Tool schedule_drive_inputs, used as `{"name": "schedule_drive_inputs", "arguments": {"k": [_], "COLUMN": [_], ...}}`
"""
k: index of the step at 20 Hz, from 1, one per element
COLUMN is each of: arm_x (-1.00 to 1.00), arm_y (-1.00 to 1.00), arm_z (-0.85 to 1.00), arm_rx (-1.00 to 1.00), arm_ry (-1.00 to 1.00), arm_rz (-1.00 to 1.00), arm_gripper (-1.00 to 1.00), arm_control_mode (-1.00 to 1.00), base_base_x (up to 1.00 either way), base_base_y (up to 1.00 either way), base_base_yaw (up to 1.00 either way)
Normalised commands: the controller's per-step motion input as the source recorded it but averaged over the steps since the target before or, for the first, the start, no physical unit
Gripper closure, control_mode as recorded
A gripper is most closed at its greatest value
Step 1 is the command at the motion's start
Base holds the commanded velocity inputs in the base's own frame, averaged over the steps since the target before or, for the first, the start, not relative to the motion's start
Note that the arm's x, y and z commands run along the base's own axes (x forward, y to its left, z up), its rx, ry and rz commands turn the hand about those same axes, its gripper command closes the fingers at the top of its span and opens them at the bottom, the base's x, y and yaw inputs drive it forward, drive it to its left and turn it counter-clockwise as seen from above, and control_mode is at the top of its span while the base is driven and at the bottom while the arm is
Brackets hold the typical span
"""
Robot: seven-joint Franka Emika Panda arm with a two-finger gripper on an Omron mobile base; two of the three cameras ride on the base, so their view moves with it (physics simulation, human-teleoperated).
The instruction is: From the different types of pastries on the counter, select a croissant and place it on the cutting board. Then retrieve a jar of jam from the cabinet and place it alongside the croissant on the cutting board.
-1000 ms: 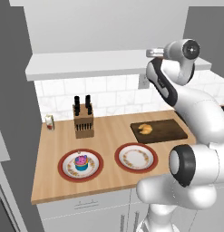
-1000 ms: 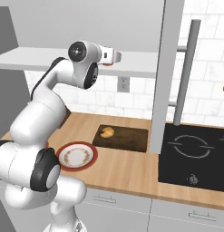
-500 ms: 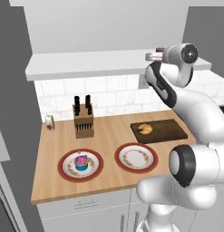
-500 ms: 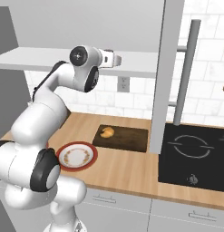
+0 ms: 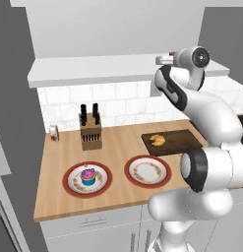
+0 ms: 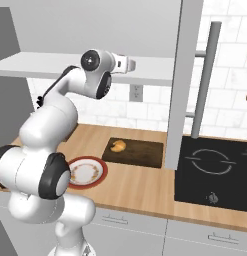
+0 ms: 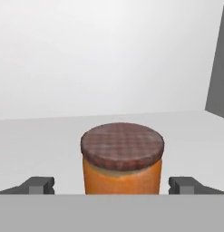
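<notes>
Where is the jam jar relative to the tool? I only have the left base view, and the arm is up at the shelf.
Observer: In the hand view the jar of jam stands upright between the open tool's fingertips, a gap on each side.
Operator: Is the stovetop close to the board?
Observer: The right base view shows the black stovetop just past the cutting board.
Operator: Croissant placed?
Observer: Yes, the croissant lies on the board's end nearest the plate.
</notes>
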Motion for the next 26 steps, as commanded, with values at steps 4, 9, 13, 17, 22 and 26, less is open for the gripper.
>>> {"name": "schedule_drive_inputs", "arguments": {"k": [4, 9, 13, 17, 22, 26], "arm_x": [0.19, 0.08, 0.03, 0.0, -0.18, -0.54], "arm_y": [-0.13, -0.07, 0.0, 0.0, -0.01, -0.06], "arm_z": [0.0, -0.05, -0.11, -0.02, 0.15, 0.15], "arm_rx": [0.0, 0.0, 0.0, 0.0, 0.0, 0.0], "arm_ry": [0.0, 0.0, 0.0, 0.0, -0.01, -0.08], "arm_rz": [0.0, 0.0, 0.0, 0.0, -0.01, -0.02], "arm_gripper": [-1.0, -1.0, 1.0, 1.0, 1.0, 1.0], "arm_control_mode": [-1.0, -1.0, -1.0, -1.0, -1.0, -1.0], "base_base_x": [0.0, 0.0, 0.0, 0.0, 0.0, 0.0], "base_base_y": [0.0, 0.0, 0.0, 0.0, 0.0, 0.0], "base_base_yaw": [0.0, 0.0, 0.0, 0.0, 0.0, 0.0]}}
